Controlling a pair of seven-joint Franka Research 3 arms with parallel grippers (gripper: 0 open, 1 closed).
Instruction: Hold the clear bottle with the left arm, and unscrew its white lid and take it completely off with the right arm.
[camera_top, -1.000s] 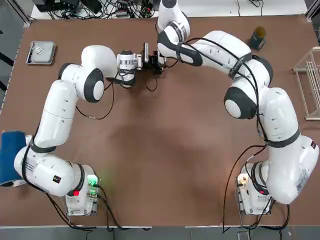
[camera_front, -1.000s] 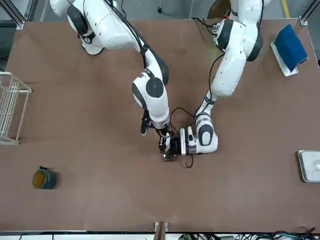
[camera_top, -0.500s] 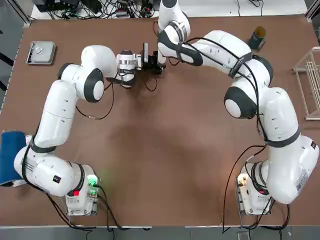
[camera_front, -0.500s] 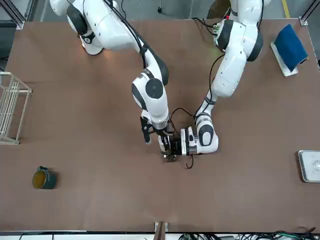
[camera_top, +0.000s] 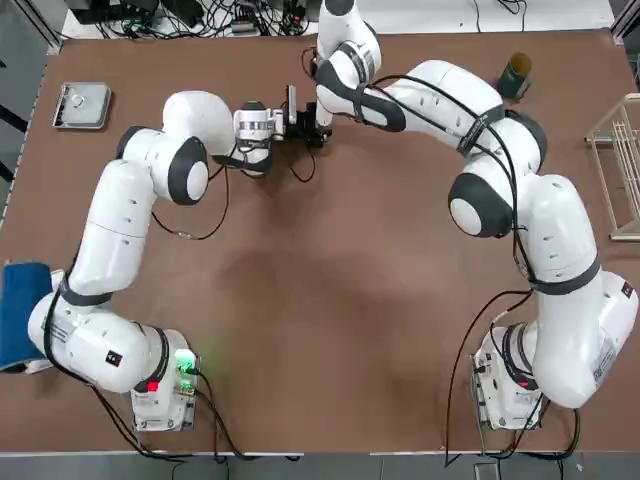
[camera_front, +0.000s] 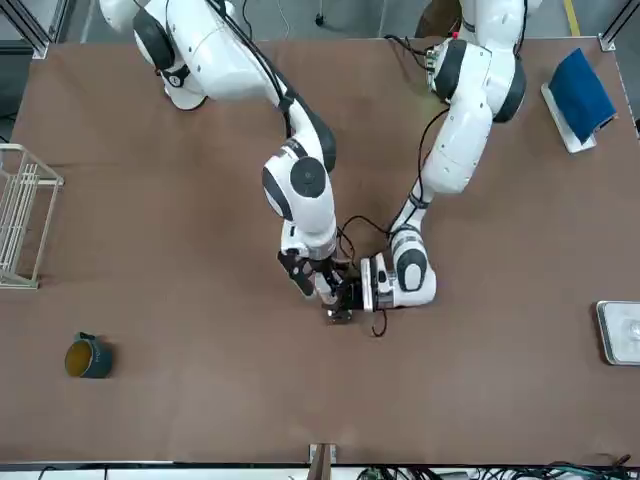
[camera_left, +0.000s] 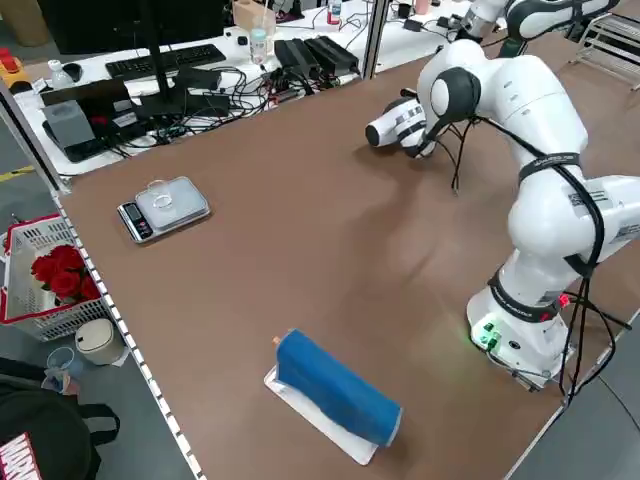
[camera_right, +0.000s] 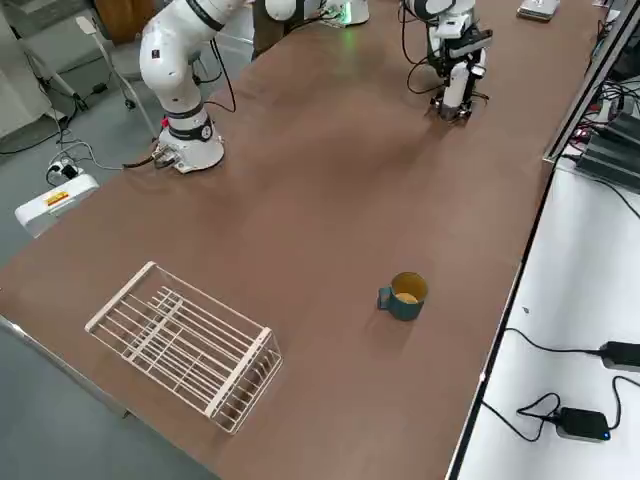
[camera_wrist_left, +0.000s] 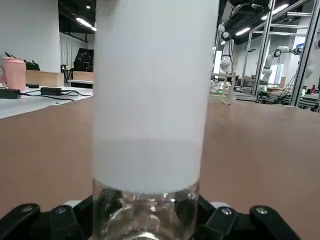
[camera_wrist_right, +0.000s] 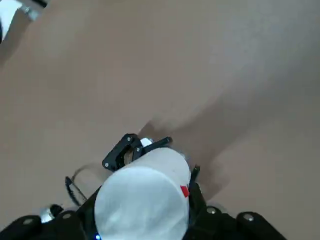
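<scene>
Brown worktop (camera_top: 330, 300) carries the two arms, whose bases stand at its near edge, and both arms reach to the middle of the far edge. At that place the left gripper (camera_front: 345, 293) lies low and level and is closed on the clear bottle (camera_wrist_left: 145, 210); in the left wrist view the glass sits between its black fingers (camera_wrist_left: 65, 222), which press it on both sides. The white lid (camera_wrist_left: 152, 90) stands upright on the bottle, and its lower rim meets the glass just above those fingers.

From above comes the right gripper (camera_top: 318, 118), pointing down over the same spot. The right wrist view shows the rounded top of the white lid (camera_wrist_right: 142, 202) between its fingers, with the left gripper (camera_wrist_right: 132, 147) lower behind it. I cannot tell if these fingers touch the lid or stand a little open around it.

Other things lie well apart from the arms: a teal cup (camera_top: 516, 75) near the far right corner, a wire rack (camera_top: 622, 165) at the right edge, a small scale (camera_top: 82, 104) near the far left corner, and a blue roll (camera_top: 20, 315) at the left edge.
</scene>
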